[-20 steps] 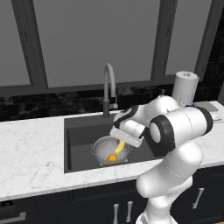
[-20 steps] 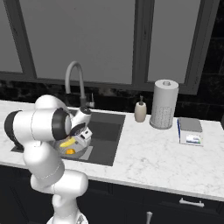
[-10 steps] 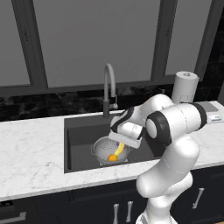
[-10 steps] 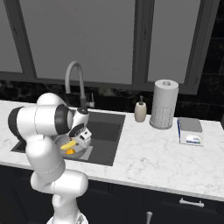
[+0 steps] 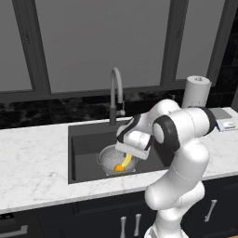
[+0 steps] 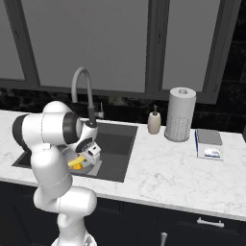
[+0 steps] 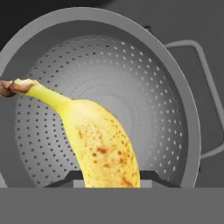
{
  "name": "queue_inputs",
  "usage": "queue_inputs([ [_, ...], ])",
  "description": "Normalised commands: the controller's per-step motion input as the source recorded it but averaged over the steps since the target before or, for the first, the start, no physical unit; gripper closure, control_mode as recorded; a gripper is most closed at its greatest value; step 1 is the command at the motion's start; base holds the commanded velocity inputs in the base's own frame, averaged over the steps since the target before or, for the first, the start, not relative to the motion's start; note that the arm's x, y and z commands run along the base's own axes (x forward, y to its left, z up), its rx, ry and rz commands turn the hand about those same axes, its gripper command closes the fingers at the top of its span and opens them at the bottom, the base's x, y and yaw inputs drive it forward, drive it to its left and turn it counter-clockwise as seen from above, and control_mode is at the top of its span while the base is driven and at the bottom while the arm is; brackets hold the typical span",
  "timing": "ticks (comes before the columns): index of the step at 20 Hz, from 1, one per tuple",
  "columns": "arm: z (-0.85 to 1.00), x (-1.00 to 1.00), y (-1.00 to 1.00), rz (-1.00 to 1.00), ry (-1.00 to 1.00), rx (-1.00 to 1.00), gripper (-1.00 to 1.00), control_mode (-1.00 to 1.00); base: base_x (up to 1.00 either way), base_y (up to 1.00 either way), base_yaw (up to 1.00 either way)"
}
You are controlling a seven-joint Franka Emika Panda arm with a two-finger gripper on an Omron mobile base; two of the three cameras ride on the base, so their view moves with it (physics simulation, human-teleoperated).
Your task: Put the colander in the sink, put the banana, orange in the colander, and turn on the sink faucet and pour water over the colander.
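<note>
Already colander [image 5: 114,160] in sink [image 5: 88,144], orange [image 5: 119,168] inside, jaws gripping banana [image 7: 98,142] above it; faucet [image 5: 116,95] untouched.

One colander [image 5: 111,158], one banana [image 7: 98,144], one orange [image 5: 119,168], one faucet [image 5: 116,95].

Two base views looking forward and down from behind, left and right, sharing sink [image 5: 88,139] and faucet [image 6: 81,91]. Hand view close above colander [image 7: 183,113], facing into it.
</note>
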Motion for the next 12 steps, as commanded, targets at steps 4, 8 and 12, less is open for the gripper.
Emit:
queue_inputs([
  [4,-0.16,0.04,0.00,0.00,0.00,0.00,1.00,-1.00,0.00,0.00,0.00],
  [8,-0.14,0.14,0.00,0.00,0.00,0.00,1.00,-1.00,0.00,0.00,0.00],
  [12,-0.17,0.25,0.00,0.00,0.00,0.00,1.00,-1.00,0.00,0.00,0.00],
])
